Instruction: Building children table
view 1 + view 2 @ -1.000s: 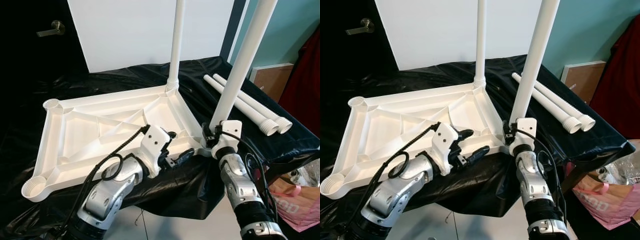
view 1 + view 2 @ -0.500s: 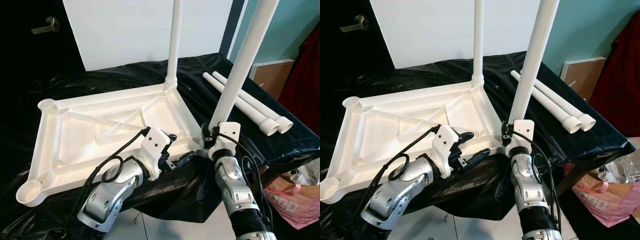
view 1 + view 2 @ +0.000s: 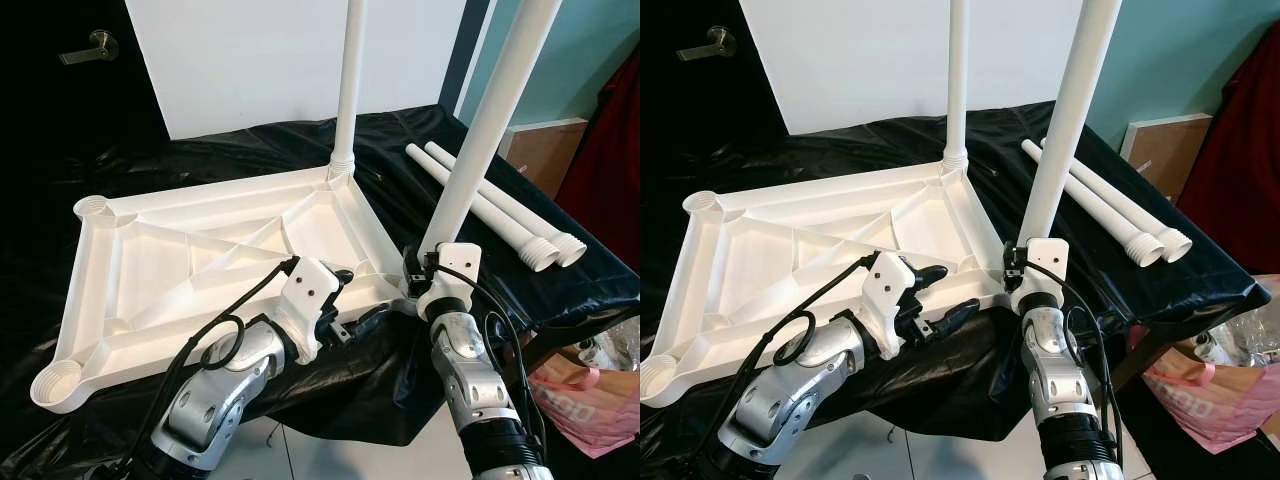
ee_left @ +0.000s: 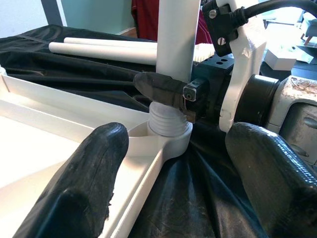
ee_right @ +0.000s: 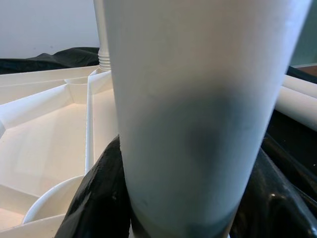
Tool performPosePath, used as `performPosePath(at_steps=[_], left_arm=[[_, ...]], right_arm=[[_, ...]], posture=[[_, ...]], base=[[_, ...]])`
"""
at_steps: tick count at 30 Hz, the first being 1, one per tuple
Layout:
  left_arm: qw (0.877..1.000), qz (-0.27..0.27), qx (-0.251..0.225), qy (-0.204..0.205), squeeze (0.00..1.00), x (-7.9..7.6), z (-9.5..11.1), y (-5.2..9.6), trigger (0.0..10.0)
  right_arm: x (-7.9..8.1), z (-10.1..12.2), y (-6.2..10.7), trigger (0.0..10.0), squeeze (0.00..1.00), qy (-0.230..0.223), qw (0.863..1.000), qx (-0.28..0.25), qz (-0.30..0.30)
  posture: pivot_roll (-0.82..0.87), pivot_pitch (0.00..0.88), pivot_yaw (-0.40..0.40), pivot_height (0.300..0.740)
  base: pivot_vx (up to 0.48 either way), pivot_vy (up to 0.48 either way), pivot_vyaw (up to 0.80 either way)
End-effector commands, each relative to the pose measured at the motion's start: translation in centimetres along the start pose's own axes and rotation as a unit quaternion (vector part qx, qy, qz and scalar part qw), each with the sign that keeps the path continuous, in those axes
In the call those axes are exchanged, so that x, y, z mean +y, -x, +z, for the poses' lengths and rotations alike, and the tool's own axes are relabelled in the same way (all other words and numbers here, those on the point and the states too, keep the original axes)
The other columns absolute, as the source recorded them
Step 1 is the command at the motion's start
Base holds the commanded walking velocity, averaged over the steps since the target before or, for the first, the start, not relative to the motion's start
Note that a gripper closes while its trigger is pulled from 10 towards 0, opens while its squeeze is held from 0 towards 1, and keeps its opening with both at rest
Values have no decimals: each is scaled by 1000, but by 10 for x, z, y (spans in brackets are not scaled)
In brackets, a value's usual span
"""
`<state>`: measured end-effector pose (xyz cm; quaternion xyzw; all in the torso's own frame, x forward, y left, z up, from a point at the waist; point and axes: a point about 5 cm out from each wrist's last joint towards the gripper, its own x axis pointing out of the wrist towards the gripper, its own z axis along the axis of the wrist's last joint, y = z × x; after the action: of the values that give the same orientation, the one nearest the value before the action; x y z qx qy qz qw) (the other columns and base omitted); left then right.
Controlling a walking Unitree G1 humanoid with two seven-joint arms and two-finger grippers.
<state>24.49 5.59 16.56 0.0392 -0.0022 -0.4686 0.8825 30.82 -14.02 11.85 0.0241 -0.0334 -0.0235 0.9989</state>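
A white plastic table top lies upside down on a black-covered table. One white leg stands upright in its far right corner socket. A second leg stands in the near right corner socket, and my right gripper is shut on it just above the threaded base. Both right fingers press against that leg. My left gripper is open at the top's near rim, just left of that corner, with nothing between its fingers. Two loose legs lie on the cloth to the right.
A white board leans behind the table, beside a dark door with a handle. A brown panel and a pink bag are on the floor to the right. The black cloth's front edge hangs right before me.
The head view has shifted a little. My right gripper keeps its hold on the near leg, and my left gripper stays open by the same corner.
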Motion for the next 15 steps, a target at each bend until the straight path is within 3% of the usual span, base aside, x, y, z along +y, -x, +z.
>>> performPosePath(at_steps=[1,15], left_arm=[[1000,-16,5,0,0,-1,0,0,10000],[1000,-19,7,1,0,-3,0,1,10000]], right_arm=[[-5,-18,5,10000,0,-8,999,48,-14],[-6,-18,8,10000,0,-10,999,50,-18]], posture=[[-10,38,-22,740],[-10,42,-18,740]], base=[[0,0,0],[0,0,0]])
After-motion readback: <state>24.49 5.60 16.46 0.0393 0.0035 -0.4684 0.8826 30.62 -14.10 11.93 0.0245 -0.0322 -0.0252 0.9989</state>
